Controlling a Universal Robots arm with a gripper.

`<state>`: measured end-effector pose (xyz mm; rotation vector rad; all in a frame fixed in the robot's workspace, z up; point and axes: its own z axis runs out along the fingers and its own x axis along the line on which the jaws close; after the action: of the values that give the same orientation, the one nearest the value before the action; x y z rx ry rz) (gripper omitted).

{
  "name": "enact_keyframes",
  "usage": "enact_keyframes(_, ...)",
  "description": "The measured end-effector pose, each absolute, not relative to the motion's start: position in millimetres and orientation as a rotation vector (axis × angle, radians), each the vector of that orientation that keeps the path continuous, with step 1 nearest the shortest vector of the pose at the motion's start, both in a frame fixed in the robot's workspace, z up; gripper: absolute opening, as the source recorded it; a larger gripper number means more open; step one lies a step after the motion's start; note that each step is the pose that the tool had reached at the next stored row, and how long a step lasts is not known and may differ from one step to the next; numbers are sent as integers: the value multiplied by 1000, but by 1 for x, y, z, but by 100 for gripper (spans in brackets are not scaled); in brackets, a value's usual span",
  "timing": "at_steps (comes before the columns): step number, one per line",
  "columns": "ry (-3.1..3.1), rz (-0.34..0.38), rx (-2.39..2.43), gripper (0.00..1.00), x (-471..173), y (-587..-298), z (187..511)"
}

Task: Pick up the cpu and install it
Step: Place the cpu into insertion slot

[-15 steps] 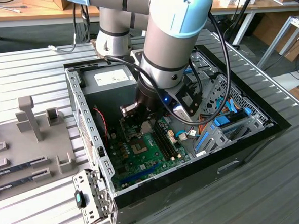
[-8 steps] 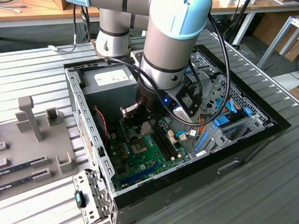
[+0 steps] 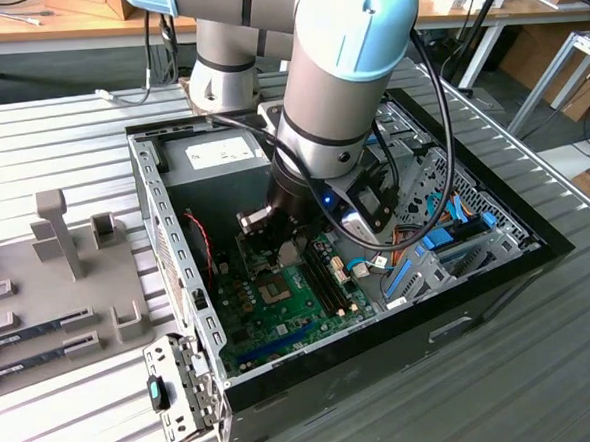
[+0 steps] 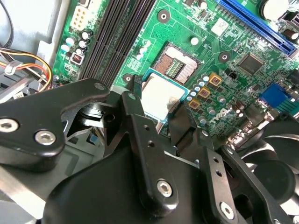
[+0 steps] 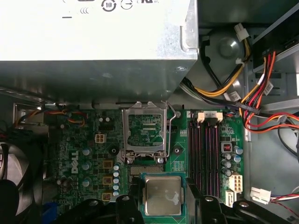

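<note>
The cpu (image 5: 161, 193) is a small square chip with a silver-grey top and a green rim. My gripper (image 5: 162, 199) is shut on it, one black finger on each side. In the second wrist view the cpu (image 4: 156, 95) hangs in the gripper (image 4: 157, 108) just above the green motherboard (image 4: 233, 42). It sits beside the open socket (image 4: 176, 65) and overlaps the socket's near edge. The socket's metal lid (image 5: 143, 130) stands flipped up. In the exterior view the gripper (image 3: 268, 238) is down inside the open computer case (image 3: 177, 258), over the socket (image 3: 275, 287).
A grey power supply (image 5: 93, 32) sits close behind the socket. Memory slots (image 5: 205, 154) run beside it, and bundled cables (image 5: 252, 102) lie further out. A black fan (image 4: 275, 154) is on the other side. A grey tray (image 3: 69, 295) lies at the exterior view's left.
</note>
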<state>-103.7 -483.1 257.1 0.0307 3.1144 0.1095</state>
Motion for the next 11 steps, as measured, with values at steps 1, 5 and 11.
enact_keyframes(1, 3114, 110, 31, 47, -104, -483, 257)
enact_keyframes(5, 3114, 109, 31, 47, -104, -484, 256)
enact_keyframes(11, 3114, 109, 31, 47, -104, -484, 255)
